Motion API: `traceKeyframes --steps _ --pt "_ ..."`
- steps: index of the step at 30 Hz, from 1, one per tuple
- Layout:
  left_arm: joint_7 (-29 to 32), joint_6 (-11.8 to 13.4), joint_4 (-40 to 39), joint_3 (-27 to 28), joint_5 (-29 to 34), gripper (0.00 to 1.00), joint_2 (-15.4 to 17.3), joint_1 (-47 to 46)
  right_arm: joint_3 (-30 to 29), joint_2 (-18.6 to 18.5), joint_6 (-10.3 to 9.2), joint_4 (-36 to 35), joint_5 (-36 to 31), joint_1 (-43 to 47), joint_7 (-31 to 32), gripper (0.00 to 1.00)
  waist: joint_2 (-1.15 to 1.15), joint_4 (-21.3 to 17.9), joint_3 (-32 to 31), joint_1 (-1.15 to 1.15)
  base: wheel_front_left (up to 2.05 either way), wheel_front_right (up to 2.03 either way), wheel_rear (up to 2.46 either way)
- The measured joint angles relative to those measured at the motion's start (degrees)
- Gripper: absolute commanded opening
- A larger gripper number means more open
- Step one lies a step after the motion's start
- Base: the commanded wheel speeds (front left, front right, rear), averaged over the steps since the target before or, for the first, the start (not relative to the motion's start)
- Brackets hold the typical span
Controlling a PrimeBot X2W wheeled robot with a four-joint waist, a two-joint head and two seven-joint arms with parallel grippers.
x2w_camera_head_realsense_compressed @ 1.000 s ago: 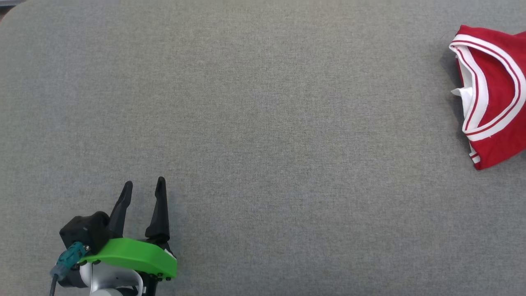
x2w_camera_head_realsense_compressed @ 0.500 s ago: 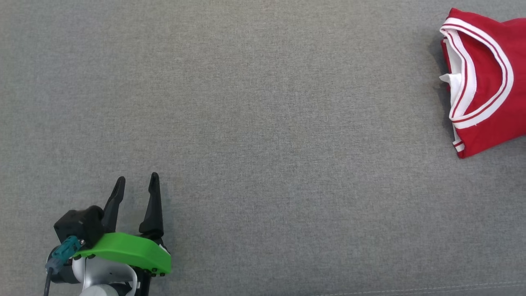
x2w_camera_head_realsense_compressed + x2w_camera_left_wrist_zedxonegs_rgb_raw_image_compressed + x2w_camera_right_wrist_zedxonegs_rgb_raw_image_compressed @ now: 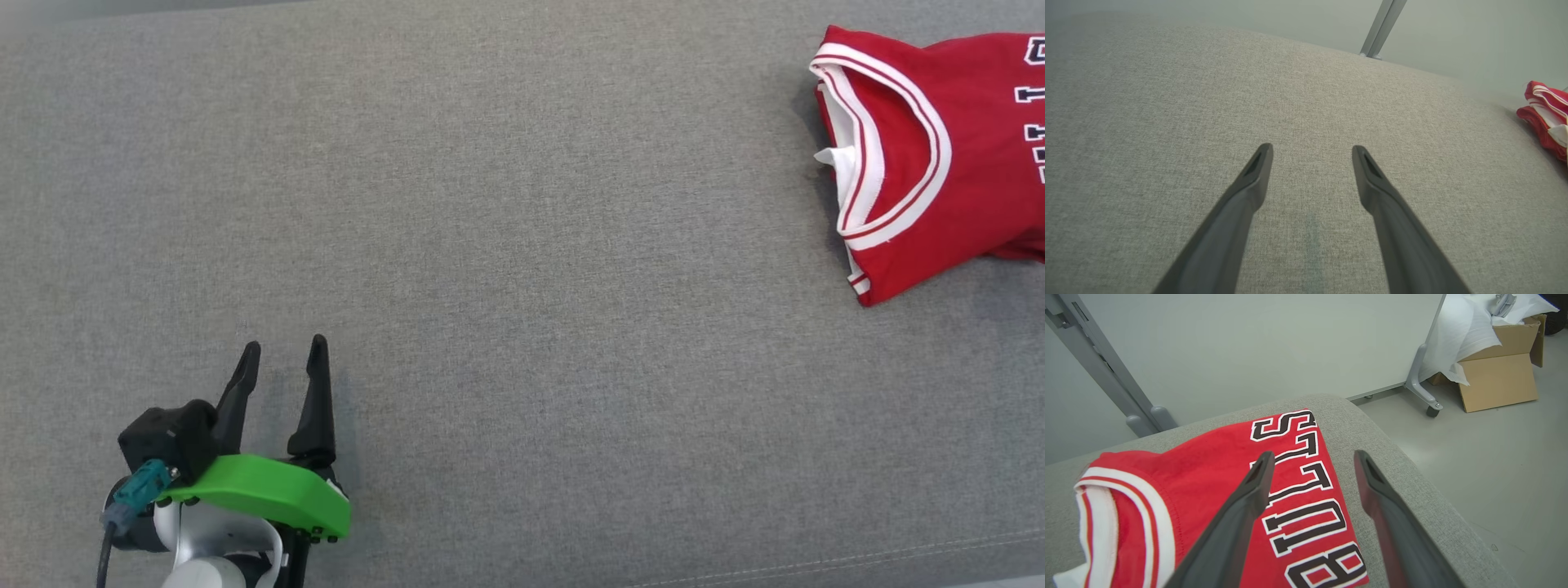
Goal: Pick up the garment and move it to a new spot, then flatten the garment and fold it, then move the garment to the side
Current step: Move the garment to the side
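Starting with the big grey fabric-covered worktop [image 3: 522,245]. Then a red basketball jersey [image 3: 980,196] with white trim and black-and-white lettering, folded up and lying flat way over at the worktop's right end, close to the rounded edge. Left pincer [image 3: 286,343] down at the near left, well apart from the jersey, fingers spread open, gripping nothing. Right pincer [image 3: 1313,454] hovering just above the jersey's lettering, spread wide too, gripping nothing either.
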Motion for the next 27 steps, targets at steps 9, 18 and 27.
traceKeyframes --steps 9,18,27 --pt "-1.92 -1.03 1.30 -2.24 -0.18 1.00 -0.24 -1.59 3.00 3.35 2.78 -3.80 -3.22 -0.24 -2.96 1.00 0.00 -2.42 -3.64 0.00 0.00 0.00 0.00" --pt "-4.27 -1.03 4.81 -2.72 -1.86 1.00 -0.97 -1.73 4.00 8.06 4.09 -6.70 -3.79 3.68 -4.33 1.00 0.00 -4.80 -8.30 0.00 0.00 0.00 0.00" --pt "-6.70 -1.01 7.62 -2.64 -2.93 1.00 -1.14 -0.62 0.96 9.40 2.43 -11.58 -4.17 12.90 -4.60 1.00 0.00 -5.27 -13.70 0.00 0.00 0.00 0.00"
